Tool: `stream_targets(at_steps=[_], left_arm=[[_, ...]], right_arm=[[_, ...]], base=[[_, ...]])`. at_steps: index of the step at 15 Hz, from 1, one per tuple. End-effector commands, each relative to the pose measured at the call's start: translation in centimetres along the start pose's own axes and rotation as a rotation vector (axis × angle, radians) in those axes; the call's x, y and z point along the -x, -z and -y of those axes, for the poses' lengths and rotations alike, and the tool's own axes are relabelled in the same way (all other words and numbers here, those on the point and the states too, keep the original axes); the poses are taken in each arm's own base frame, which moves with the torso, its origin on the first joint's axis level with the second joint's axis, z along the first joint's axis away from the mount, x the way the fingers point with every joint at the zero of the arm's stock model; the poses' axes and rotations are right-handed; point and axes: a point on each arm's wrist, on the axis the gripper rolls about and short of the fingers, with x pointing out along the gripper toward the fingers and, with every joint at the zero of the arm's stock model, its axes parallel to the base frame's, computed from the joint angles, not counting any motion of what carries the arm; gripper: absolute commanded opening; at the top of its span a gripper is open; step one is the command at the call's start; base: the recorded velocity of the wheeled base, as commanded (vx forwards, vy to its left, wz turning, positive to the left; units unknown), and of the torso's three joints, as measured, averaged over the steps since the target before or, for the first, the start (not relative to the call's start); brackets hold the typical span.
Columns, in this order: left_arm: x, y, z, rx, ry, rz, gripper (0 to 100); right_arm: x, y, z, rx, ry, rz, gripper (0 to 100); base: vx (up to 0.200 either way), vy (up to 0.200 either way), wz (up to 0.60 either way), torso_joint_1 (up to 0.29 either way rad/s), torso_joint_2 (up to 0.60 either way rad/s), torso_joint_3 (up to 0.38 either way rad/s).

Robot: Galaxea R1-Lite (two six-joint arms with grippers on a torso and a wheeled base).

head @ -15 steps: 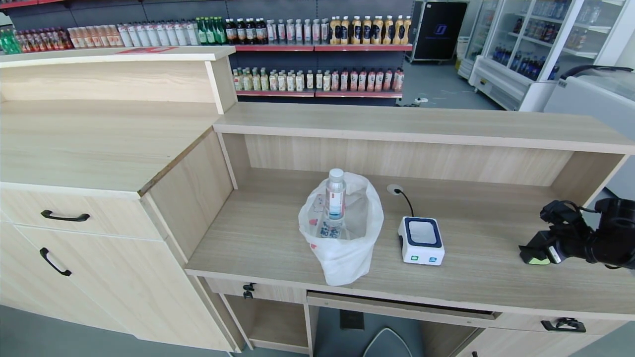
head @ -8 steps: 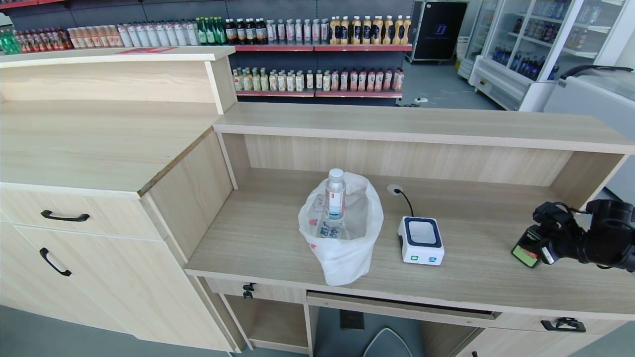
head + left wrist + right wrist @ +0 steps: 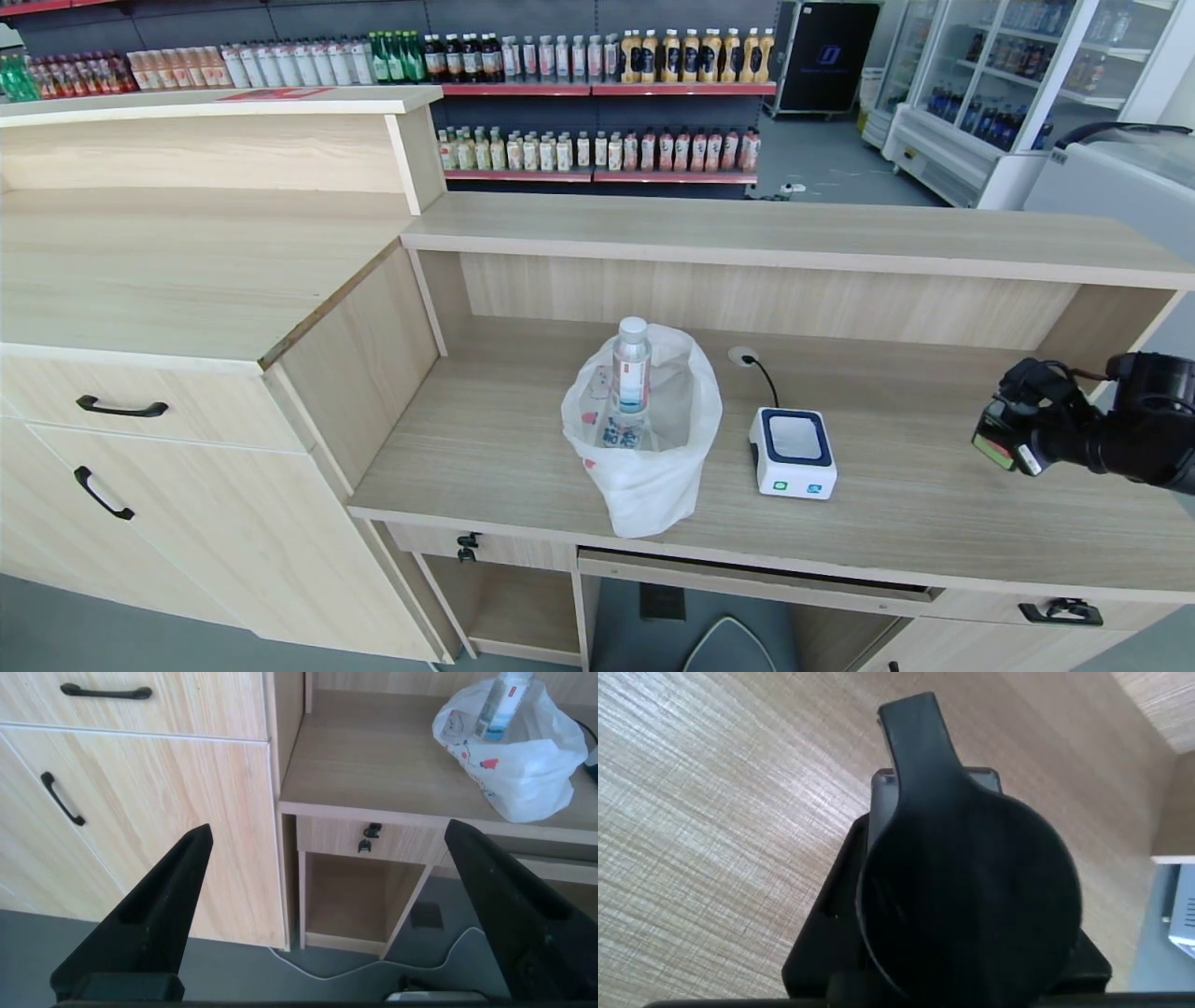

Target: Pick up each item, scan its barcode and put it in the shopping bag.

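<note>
At the frame's right edge, the right gripper (image 3: 1010,448) clasps a small green-and-red item (image 3: 991,449) above the counter (image 3: 896,523) — likely light and stiff, best pinched by its sides, barcode exposed.

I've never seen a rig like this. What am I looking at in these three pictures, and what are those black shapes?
This is a two-armed robot at a shop counter. The wide picture comes from a camera on its head, the other two from its wrists. On the wooden counter stands a white shopping bag with a water bottle upright inside; right of it sits a small white scanner. The two black wedges are fingers of the left gripper, spread open, raised above the counter's height. The right gripper holds a small item above the counter's right end. The dark round shape close to its wrist camera I cannot identify.
</note>
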Motion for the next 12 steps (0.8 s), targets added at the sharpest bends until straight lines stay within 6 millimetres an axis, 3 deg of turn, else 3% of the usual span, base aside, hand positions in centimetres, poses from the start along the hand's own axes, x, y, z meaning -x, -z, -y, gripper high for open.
stream_targets(at_steps=[1,3,4,5,6,8,12], left_arm=[[0.0,0.0,0.0,0.000,0.000,0.001,100],[0.0,0.0,0.0,0.000,0.000,0.001,100],[0.0,0.0,0.0,0.000,0.000,0.001,100],[0.0,0.0,0.0,0.000,0.000,0.001,100],[0.0,0.0,0.0,0.000,0.000,0.001,100],[0.0,0.0,0.0,0.000,0.000,0.001,100],[0.0,0.0,0.0,0.000,0.000,0.001,100]], right_arm=[[10.5,-7.6,1.2,0.221,0.147,0.120,0],[17.6,-10.0,-0.8,0.410,0.206,0.196,0],[19.7,-10.9,-1.6,0.514,0.209,0.255,0],[21.6,-12.9,-2.4,0.762,0.211,0.390,0],[22.0,-14.4,-3.8,0.957,0.183,0.558,0],[21.5,-16.1,-8.2,1.176,0.137,0.776,0],[21.6,-19.8,-14.8,1.535,0.228,1.130,0]], base=[[0.000,0.000,0.00,0.000,0.00,0.000],[0.000,0.000,0.00,0.000,0.00,0.000],[0.000,0.000,0.00,0.000,0.00,0.000],[0.000,0.000,0.00,0.000,0.00,0.000],[0.000,0.000,0.00,0.000,0.00,0.000],[0.000,0.000,0.00,0.000,0.00,0.000],[0.000,0.000,0.00,0.000,0.00,0.000]])
